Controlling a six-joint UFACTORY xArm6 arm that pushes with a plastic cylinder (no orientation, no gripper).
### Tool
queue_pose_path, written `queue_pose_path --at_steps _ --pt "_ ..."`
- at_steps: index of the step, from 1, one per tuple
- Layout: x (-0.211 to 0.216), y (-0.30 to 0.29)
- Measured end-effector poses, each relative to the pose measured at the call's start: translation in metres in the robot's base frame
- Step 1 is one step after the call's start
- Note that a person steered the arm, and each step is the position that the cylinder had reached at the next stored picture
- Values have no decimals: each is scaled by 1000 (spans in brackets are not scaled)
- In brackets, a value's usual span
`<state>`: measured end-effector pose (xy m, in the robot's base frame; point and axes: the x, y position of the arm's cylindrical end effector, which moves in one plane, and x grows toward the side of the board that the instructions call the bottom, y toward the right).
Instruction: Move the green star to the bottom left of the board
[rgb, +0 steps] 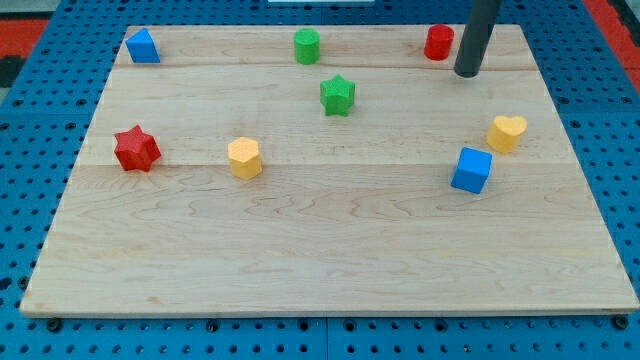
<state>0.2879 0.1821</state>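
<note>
Pale wood makes up the board (330, 250), a wide slab resting on a blue pegboard table (40, 120). The green star (338, 95) sits in the upper middle of the board, a little toward the view's top, well apart from the bottom left corner. Just above it, near the top edge, stands a green cylinder (307, 46). A blue block (143, 46), perhaps a wedge though its shape is hard to read from here, lies in the top left corner. A red star (136, 149) sits at the view's left, with a yellow block (245, 158) to its right. On the view's right a yellow heart (507, 132) lies near a blue cube (471, 169), the two close but apart. A red cylinder (438, 42) stands near the top right. The dark rod comes down from the view's top, and my tip (466, 73) rests just right of and below the red cylinder, well apart from the green star. The arm carries no pincer, only this bare rod, holding nothing.
</note>
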Motion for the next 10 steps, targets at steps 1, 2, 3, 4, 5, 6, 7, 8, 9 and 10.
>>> queue_pose_path --at_steps 1,2,3,4,5,6,7,8,9,10 --pt "15 -64" --pt "36 -135" --pt "18 -134" --pt "18 -134" --pt "18 -134" --pt "18 -134" --pt "18 -136" --pt "18 -136" --pt "18 -136" --pt "18 -144"
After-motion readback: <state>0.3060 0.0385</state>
